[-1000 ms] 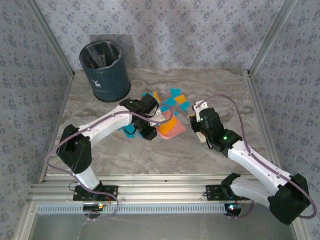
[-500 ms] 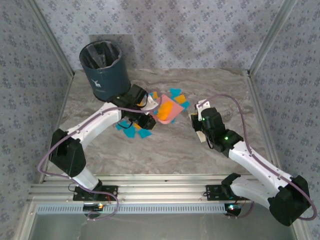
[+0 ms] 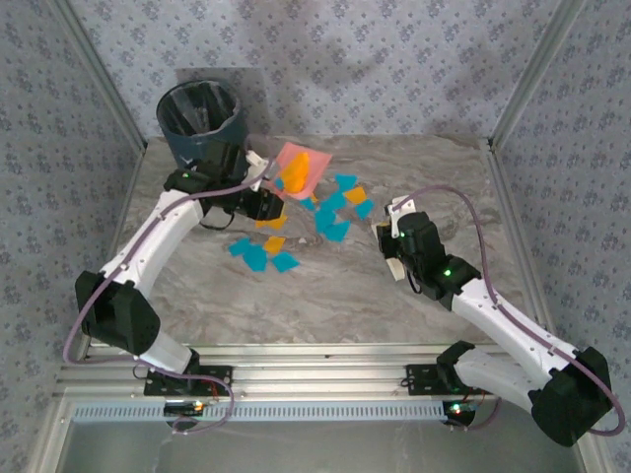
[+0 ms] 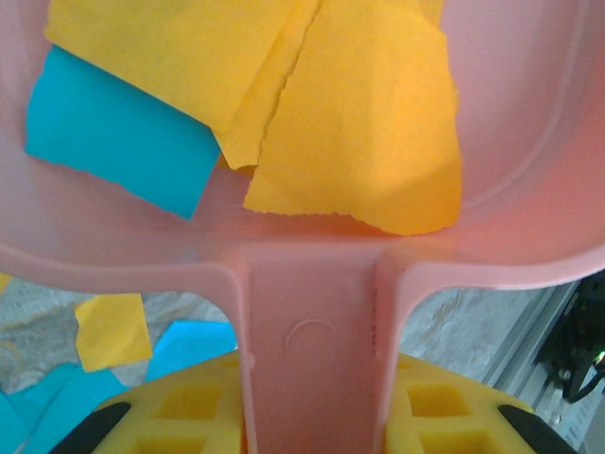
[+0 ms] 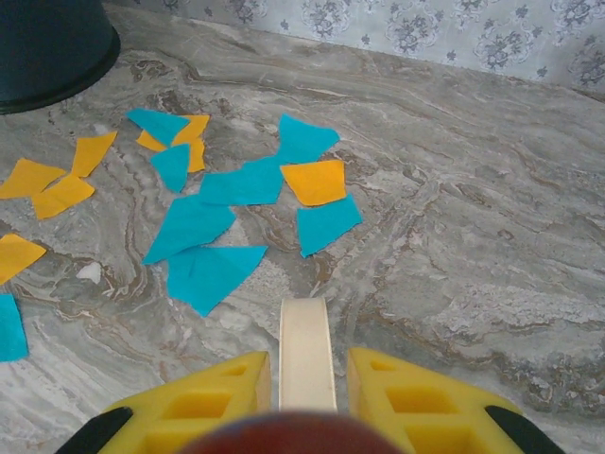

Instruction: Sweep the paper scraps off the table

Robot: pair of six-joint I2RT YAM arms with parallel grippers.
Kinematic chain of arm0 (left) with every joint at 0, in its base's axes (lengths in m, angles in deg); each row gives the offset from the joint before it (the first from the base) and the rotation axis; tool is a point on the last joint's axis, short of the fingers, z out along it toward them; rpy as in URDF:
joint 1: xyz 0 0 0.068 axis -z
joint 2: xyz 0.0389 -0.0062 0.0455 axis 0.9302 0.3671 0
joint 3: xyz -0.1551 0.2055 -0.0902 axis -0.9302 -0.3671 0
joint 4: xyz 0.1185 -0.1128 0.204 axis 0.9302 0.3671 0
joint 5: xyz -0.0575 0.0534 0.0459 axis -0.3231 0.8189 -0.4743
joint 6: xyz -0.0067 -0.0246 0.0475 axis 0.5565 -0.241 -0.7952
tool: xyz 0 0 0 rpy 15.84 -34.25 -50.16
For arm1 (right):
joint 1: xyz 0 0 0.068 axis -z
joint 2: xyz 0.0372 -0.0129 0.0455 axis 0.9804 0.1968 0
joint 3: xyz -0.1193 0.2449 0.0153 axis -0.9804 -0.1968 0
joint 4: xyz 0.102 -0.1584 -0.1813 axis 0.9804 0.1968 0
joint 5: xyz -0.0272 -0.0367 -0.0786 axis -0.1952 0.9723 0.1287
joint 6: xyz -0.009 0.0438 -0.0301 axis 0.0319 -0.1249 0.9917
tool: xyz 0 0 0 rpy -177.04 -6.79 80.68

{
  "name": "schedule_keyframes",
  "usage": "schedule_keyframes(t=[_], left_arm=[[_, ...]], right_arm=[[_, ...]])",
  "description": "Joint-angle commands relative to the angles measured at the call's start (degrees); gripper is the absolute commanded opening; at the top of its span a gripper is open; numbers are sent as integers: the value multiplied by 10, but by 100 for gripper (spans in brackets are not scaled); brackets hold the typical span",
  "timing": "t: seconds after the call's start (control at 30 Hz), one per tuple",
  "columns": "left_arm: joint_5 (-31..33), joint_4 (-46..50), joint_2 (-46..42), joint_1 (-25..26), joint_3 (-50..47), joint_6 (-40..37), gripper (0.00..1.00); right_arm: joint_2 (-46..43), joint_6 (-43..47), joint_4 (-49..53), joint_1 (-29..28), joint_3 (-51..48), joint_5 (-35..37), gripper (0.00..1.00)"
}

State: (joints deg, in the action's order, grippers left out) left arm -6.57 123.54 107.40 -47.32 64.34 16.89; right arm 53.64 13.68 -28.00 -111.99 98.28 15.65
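Pink dustpan (image 3: 294,153) up in the air near the far-left corner of the surface (image 3: 414,325), handle pinched tight in the left tool (image 3: 262,193). From the left wrist, close in: yellow fingers (image 4: 189,416) clamped either side of the pink handle, dustpan (image 4: 510,255) loaded with torn orange pieces and one turquoise piece (image 4: 113,142). Hovering just beside the dark bin (image 3: 202,123), mouth apparently not over the rim yet, though hard to judge from above.

Reads as the emptying step, with the job only part done. Plenty of paper scraps (image 3: 330,212) lying about: a turquoise-and-orange cluster mid-surface toward the far edge, and a smaller bunch (image 3: 261,254) nearer the left edge. Same cluster spread out before the right wrist (image 5: 203,227), flat on the surface (image 5: 473,236), bin (image 5: 47,43) off at the top-left.

Over on the other side, right tool (image 3: 392,236) parked just right of the cluster, closed on a cream handle (image 5: 304,359). Probably the brush, but working end hidden, so no certainty.

Next up, by the look of it: carry the dustpan over the bin's open mouth and tilt forward to slide the load in. Gentle on the tilt, with paper this light and quick to flutter past the rim. Then down to the surface for another pass, lip flat against it, brush pushing the remaining scraps aboard.
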Motion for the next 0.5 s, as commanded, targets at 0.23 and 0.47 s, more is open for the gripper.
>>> schedule_keyframes(t=[0.23,0.47], left_arm=[[-45,29,29,-59,130,28,0],[-71,36,68,-106,221,64,0]], right_arm=[[-10,-16,-13,3,4,-7,0],[-8,-20,-13,3,6,-11,0]])
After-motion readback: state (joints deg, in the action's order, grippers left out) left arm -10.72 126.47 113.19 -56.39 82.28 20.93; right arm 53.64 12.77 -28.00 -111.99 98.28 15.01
